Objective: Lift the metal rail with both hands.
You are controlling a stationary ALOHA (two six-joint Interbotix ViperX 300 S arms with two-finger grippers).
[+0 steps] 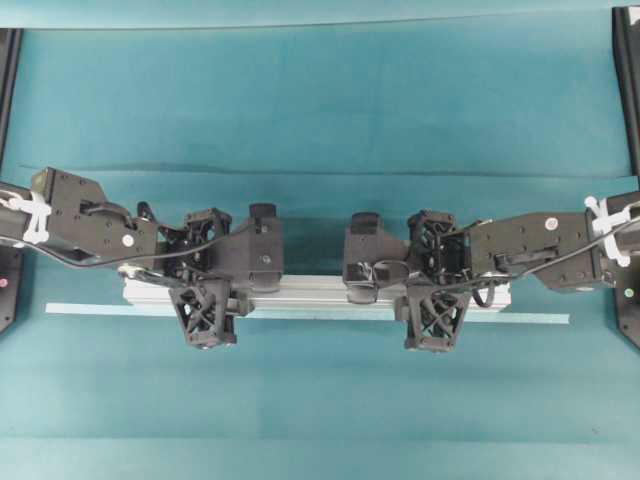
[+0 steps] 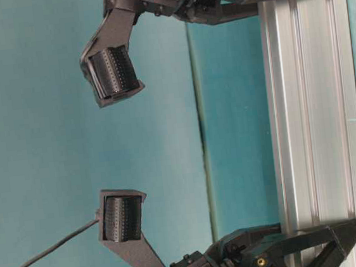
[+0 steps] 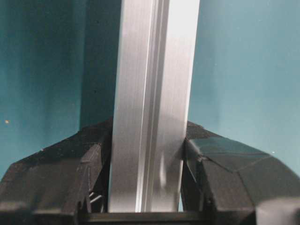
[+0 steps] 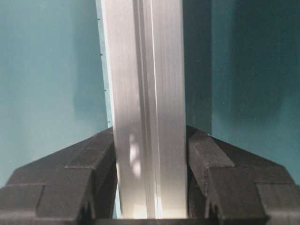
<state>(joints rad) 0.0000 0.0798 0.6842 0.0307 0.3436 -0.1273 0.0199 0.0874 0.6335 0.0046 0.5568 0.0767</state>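
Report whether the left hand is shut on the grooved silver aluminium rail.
Shut on it: both black fingers press the rail's sides.

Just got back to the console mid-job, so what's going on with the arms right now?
Both arms are on the metal rail, which runs across the teal table. The left pincer is closed on the rail near its left end and the right pincer near its right end; each wrist view shows the fingers pressed against the bar's two sides. A thin pale-green strip lies just in front of the rail. Whether the rail is already off the surface cannot be told from these views.
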